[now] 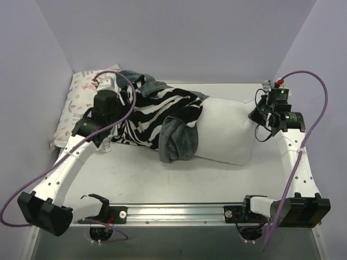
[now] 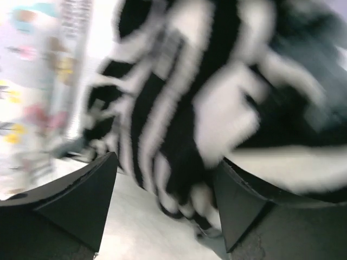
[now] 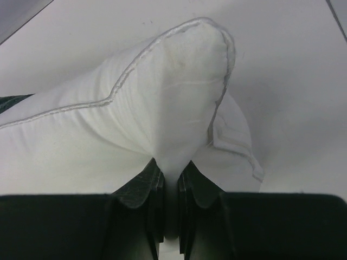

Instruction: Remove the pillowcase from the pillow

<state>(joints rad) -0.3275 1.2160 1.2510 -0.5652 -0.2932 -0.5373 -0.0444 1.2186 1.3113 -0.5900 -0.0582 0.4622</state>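
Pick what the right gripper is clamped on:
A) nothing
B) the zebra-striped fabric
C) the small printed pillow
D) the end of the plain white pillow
D: the right wrist view shows the right gripper shut on a pinched fold of the white pillow.

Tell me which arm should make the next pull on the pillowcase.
Left. The left end effector is open at the striped, inside-out part of the pillowcase, while the right end effector is shut on a corner of the pillow, anchoring it.
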